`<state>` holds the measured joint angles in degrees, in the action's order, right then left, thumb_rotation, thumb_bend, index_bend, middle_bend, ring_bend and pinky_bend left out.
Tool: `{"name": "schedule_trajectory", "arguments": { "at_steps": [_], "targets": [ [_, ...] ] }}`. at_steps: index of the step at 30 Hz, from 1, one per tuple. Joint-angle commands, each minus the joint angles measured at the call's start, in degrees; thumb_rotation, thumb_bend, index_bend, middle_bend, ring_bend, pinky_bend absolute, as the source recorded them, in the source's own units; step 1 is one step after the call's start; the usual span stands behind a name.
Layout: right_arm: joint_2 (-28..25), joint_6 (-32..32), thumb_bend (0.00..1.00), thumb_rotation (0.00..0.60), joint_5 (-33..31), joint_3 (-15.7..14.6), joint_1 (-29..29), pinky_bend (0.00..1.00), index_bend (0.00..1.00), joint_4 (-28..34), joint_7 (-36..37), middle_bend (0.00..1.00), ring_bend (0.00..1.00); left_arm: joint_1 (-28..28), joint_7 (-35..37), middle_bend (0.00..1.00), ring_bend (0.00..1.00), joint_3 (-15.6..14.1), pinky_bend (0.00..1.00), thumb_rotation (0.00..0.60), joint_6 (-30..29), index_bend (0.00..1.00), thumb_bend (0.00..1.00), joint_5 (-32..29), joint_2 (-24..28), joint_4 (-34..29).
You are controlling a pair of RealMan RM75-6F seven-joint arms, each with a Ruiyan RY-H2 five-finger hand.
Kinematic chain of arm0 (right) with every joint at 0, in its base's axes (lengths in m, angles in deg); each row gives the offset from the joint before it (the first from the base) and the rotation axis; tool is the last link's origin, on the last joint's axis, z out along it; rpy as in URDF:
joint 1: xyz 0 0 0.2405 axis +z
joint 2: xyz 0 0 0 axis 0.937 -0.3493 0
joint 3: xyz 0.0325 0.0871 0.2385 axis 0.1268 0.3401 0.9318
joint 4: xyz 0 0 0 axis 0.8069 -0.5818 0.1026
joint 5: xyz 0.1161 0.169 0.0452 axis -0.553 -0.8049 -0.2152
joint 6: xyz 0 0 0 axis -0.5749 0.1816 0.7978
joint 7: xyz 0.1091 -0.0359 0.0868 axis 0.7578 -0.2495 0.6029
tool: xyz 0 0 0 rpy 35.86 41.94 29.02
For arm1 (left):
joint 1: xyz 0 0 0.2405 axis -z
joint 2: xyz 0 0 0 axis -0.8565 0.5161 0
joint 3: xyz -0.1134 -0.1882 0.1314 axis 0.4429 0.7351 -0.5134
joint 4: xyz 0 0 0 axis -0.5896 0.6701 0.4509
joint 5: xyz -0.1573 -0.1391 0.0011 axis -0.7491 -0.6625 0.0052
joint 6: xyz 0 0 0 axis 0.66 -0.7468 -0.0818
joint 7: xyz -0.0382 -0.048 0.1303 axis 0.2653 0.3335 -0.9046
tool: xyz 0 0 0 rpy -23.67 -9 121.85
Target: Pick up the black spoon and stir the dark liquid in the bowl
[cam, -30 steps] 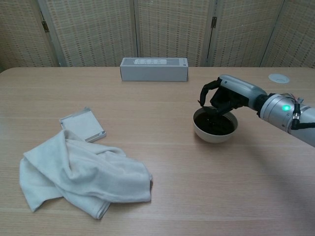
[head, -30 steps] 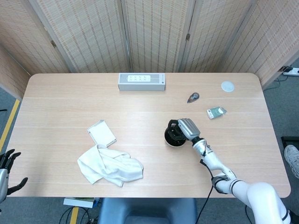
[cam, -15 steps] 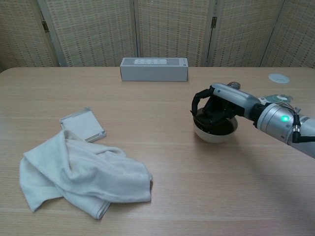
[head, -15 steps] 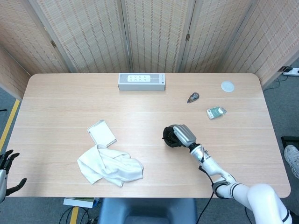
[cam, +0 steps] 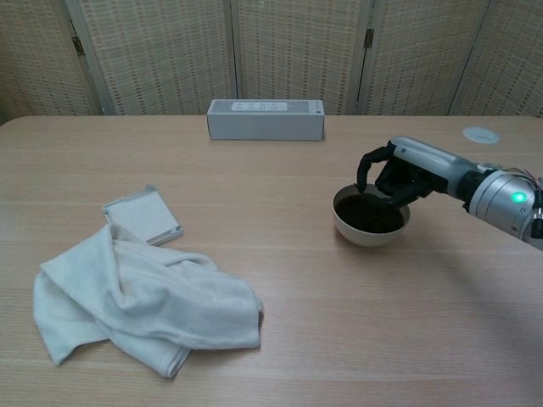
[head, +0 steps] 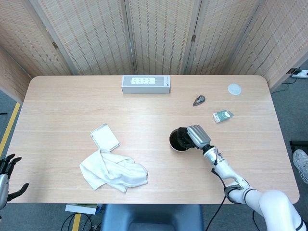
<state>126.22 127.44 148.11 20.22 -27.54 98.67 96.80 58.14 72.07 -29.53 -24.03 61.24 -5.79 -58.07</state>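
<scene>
A white bowl of dark liquid stands right of the table's middle, also seen in the head view as the bowl. My right hand hovers over the bowl's right rim with its dark fingers curled down toward the liquid. It grips a thin black spoon that dips into the bowl; the spoon is hard to tell from the fingers. From above, the right hand covers the bowl's right half. My left hand hangs off the table's near left corner, fingers spread, holding nothing.
A crumpled white towel lies at the front left, a small white case just behind it. A long pale box sits at the back centre. A white disc, a small dark item and a packet lie at the back right.
My right hand swept left across the bowl half a second ago and has now swung back to its right side. The bowl stayed in place. The left hand barely moved.
</scene>
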Motion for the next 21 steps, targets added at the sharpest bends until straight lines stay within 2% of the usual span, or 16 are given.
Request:
{"name": "schedule_trajectory", "arguments": {
  "at_steps": [1, 7, 14, 21],
  "targets": [
    [1.2, -0.7, 0.55, 0.600, -0.5, 1.1, 1.2, 1.00, 0.80, -1.4, 0.4, 0.94, 1.00, 0.0, 0.0, 0.15, 0.16, 0.0, 0.18, 0.600, 0.0, 0.21, 0.24, 0.0, 0.0, 0.0],
    [3.1, -1.1, 0.55, 0.600, -0.1, 1.7, 3.2, 1.00, 0.80, -2.7, 1.5, 0.94, 1.00, -0.2, 0.2, 0.15, 0.16, 0.2, 0.18, 0.600, -0.1, 0.21, 0.24, -0.6, 0.3, 0.1],
    [3.1, 0.5, 0.55, 0.600, 1.6, -0.1, 2.5, 1.00, 0.80, -0.8, 2.1, 0.94, 1.00, -0.3, 0.6, 0.15, 0.16, 0.1, 0.18, 0.600, -0.1, 0.21, 0.24, -0.5, 0.3, 0.4],
    [0.3, 3.4, 0.55, 0.600, 2.6, -2.2, -0.4, 1.00, 0.80, 2.5, 1.3, 0.94, 1.00, -0.1, 1.1, 0.15, 0.16, 0.1, 0.18, 0.600, 0.1, 0.21, 0.24, -0.3, -0.1, 0.9]
  ]
}}
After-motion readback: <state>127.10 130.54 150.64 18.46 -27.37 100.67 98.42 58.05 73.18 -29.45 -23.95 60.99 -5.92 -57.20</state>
